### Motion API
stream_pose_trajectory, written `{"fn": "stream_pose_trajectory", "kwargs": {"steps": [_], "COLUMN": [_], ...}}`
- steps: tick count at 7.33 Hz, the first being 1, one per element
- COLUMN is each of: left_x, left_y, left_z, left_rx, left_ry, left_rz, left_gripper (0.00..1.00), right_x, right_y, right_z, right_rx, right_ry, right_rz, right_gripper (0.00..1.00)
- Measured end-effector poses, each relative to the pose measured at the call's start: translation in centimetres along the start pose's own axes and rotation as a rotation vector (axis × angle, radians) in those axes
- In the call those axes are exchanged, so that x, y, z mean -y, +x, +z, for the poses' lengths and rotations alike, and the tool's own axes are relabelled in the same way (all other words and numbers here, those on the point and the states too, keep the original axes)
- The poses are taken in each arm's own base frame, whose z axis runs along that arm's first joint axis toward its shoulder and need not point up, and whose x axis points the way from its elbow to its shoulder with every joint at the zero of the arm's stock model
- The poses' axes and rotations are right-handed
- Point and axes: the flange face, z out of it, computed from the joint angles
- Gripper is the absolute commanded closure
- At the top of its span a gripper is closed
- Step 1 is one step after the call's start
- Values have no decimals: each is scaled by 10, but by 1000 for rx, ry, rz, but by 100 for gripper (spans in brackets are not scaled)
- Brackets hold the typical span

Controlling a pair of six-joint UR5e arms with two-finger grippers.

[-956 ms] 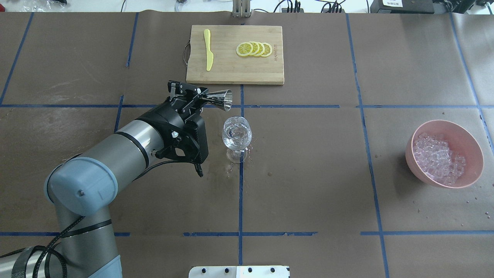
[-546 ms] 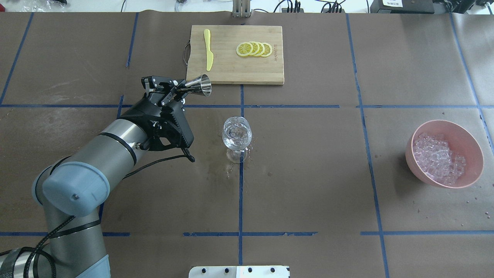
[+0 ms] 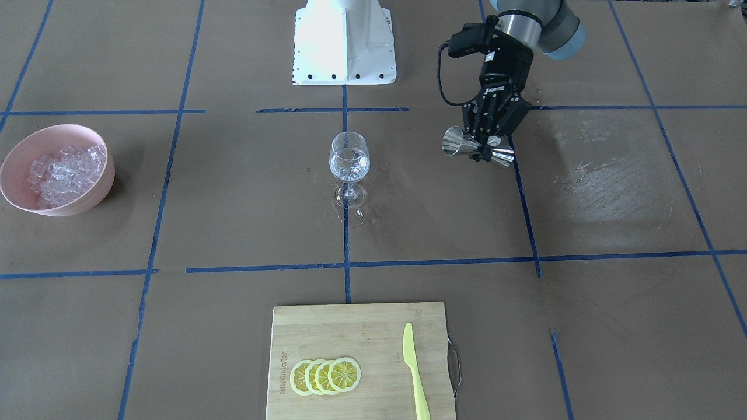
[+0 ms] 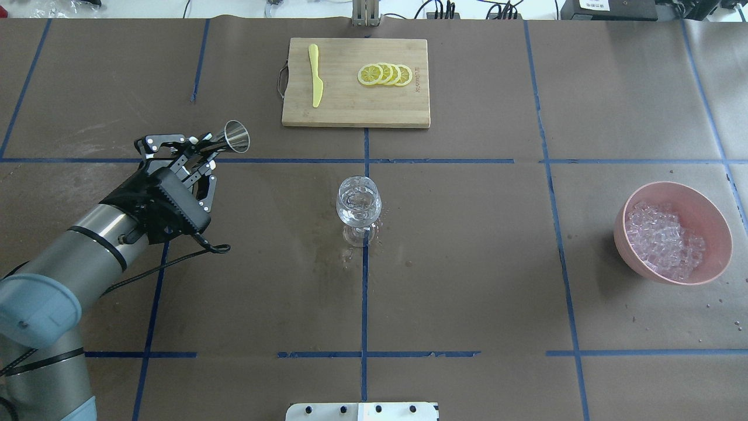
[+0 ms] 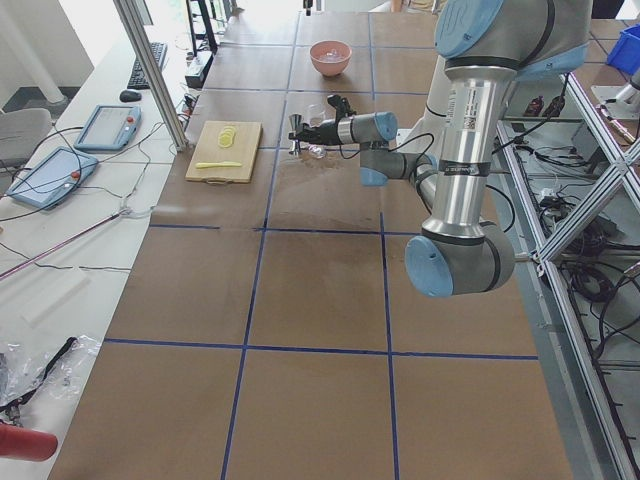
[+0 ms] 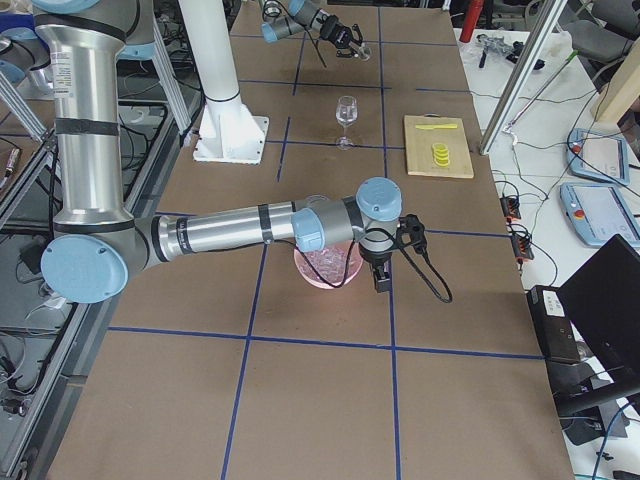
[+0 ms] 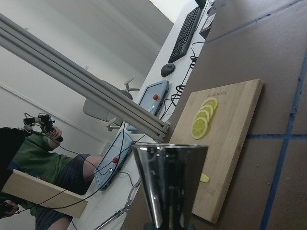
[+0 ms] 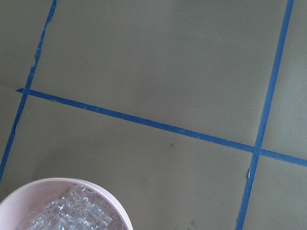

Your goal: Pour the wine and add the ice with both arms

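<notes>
**A:** Pour status?

**B:** Looks done. The wine (image 4: pixel 357 209) is in the wine glass (image 4: pixel 359 202): clear, colourless, filling the lower part. There are wet spots on the tabletop (image 4: pixel 467 280) around the glass foot, so probably a bit of spill.

**A:** Ice?

**B:** Not started, as far as I can see, with no cubes visible in the glass. All the ice (image 4: pixel 663 241) is heaped in the pink bowl (image 4: pixel 722 234), well to the robot's right of the glass. Small glassy cubes.

**A:** Grippers?

**B:** The left gripper (image 4: pixel 205 149) is well to the robot's left of the glass. Its jaws are clamped on the waist of the steel jigger (image 4: pixel 235 135), which is tipped on its side. The right gripper (image 6: pixel 383 270) shows only in the right-end side view, near the bowl. Can't tell its jaw state.

**A:** Anything else?

**B:** The cutting board (image 4: pixel 350 111) is beyond the glass from the robot, with lemon slices (image 4: pixel 385 74) and a yellow knife (image 4: pixel 315 76) on it.
</notes>
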Motion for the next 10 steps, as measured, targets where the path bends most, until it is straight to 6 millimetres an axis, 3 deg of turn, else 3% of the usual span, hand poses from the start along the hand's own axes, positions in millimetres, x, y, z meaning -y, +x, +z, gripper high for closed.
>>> {"fn": "stream_pose_trajectory", "kwargs": {"steps": [2, 4, 6, 8, 10], "left_x": [-73, -172, -246, -283, -288], "left_y": [-10, -20, -25, -23, -8], "left_z": [-28, -60, -76, -79, -79], "left_rx": [-2, 17, 93, 147, 120], "left_ry": [-9, 14, 19, 0, -5], "left_rz": [-168, -304, -435, -631, -851], "left_gripper": [100, 100, 100, 100, 100], "right_x": [0, 0, 0, 0, 0], "right_y": [-1, 0, -1, -1, -2], "right_z": [-1, 0, 0, -1, -2], "right_rx": [0, 0, 0, 0, 1], "right_ry": [1, 1, 1, 2, 3], "right_rz": [-1, -1, -1, -2, -3], "right_gripper": [0, 0, 0, 0, 0]}}
